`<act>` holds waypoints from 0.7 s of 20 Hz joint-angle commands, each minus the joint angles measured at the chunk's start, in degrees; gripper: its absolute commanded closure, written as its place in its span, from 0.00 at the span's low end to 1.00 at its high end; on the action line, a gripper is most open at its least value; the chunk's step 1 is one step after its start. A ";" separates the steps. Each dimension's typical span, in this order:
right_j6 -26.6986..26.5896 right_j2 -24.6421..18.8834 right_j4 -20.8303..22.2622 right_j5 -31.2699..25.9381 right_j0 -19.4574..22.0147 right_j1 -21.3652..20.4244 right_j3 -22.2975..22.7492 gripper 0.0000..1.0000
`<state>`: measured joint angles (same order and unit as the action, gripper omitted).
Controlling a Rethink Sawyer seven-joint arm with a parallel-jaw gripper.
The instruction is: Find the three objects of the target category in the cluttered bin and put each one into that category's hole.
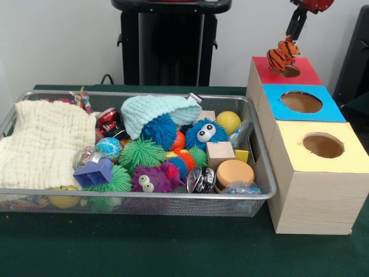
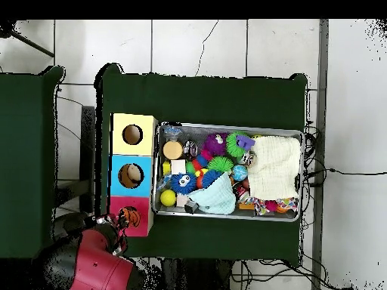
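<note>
A striped orange and black tiger toy [image 1: 281,55] hangs just over the round hole of the red-topped box [image 1: 308,78], the far one of three wooden boxes. My gripper [image 1: 292,36] comes down from the top right and is shut on the tiger's upper end. In the overhead view the tiger [image 2: 130,217] shows over the red box [image 2: 117,226], with the arm [image 2: 91,260] below it. The wire bin [image 1: 138,196] to the left holds the clutter.
A blue-topped box [image 1: 274,109] and a yellow-topped box [image 1: 294,156] stand nearer in the row. The bin holds a cream cloth [image 1: 40,144], a mint cloth, a blue fuzzy toy with eyes [image 1: 204,134], spiky balls, a wooden cube [image 1: 219,154] and a yellow ball [image 1: 228,121].
</note>
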<state>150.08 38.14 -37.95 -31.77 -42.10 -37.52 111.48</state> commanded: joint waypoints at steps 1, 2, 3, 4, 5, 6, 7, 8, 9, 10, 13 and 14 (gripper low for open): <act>11.71 -6.12 -0.94 2.48 1.38 0.96 0.81 1.00; 11.50 -6.27 -1.01 2.49 1.59 0.80 0.86 1.00; 11.59 -6.12 -0.94 2.31 1.58 0.88 0.62 1.00; 11.65 -5.97 -0.85 2.07 1.51 0.97 0.45 1.00; 11.61 -5.84 -0.78 1.85 1.54 0.85 0.42 1.00; 11.62 -5.77 -0.76 1.76 1.52 0.81 0.39 1.00; 11.61 -5.75 -0.75 1.75 1.52 0.76 0.39 1.00; 11.64 -5.84 -0.83 1.90 1.56 0.83 0.33 1.00; 11.60 -5.86 -0.83 1.98 1.57 0.84 0.35 1.00; 11.59 -5.92 -0.89 1.99 1.65 0.81 0.34 1.00; 11.93 -6.19 -1.50 2.86 1.79 0.63 0.58 0.00; 11.96 -6.36 -1.70 3.08 1.88 0.51 0.72 0.00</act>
<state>150.08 38.14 -37.96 -31.69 -42.08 -37.48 111.49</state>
